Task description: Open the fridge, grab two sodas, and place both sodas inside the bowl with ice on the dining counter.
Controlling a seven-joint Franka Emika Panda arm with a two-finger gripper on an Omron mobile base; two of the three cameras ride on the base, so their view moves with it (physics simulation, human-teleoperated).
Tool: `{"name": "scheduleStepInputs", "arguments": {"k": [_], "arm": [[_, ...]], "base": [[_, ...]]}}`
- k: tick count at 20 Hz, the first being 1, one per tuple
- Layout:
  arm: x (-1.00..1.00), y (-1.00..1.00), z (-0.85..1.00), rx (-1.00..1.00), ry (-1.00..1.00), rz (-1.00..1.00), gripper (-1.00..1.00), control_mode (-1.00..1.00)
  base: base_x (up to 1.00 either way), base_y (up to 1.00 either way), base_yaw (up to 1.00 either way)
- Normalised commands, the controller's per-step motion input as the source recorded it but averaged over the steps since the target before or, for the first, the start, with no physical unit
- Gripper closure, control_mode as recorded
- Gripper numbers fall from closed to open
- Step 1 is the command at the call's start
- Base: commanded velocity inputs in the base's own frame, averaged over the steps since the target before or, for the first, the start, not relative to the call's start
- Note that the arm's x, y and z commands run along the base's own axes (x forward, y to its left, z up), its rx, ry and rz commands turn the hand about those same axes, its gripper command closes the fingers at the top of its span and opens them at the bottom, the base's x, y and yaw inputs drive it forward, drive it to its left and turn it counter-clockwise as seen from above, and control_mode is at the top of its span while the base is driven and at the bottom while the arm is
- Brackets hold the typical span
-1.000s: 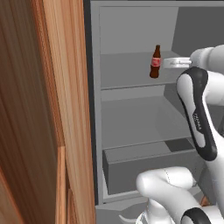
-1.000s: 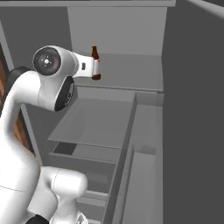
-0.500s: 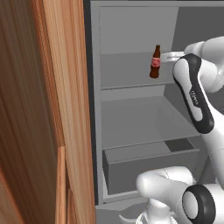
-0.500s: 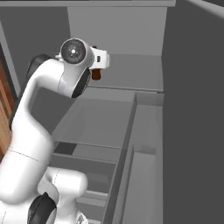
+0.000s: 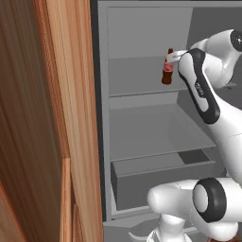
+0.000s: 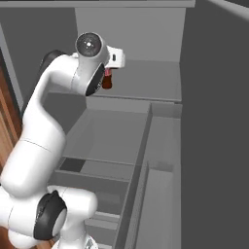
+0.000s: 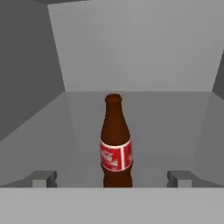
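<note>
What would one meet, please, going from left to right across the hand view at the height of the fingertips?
Left fingertip → brown soda bottle, upright on the fridge shelf → right fingertip.

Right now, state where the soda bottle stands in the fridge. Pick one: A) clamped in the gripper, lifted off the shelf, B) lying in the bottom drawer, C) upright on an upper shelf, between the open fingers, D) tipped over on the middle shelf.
C: the soda bottle stands upright on the fridge shelf, with the gripper's fingertips apart on either side, not touching it.
</note>
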Motion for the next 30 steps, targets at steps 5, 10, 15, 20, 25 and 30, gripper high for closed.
{"name": "scheduleStepInputs", "arguments": {"k": [5, 10, 15, 20, 25, 30], "arm": [[0.38, 0.01, 0.00, -0.01, 0.04, 0.00, -1.00, -1.00], [0.35, 0.01, -0.04, -0.01, 0.04, 0.00, -1.00, -1.00], [0.28, 0.04, -0.18, -0.02, 0.05, 0.00, -1.00, -1.00], [0.25, 0.09, -0.22, -0.03, 0.05, 0.00, -1.00, -1.00], [0.24, 0.09, -0.19, -0.02, 0.04, 0.00, -1.00, -1.00], [0.22, 0.02, -0.13, -0.01, 0.01, 0.00, 1.00, -1.00]], "base": [[0.00, 0.00, 0.00], [0.00, 0.00, 0.00], [0.00, 0.00, 0.00], [0.00, 0.00, 0.00], [0.00, 0.00, 0.00], [0.00, 0.00, 0.00]]}}
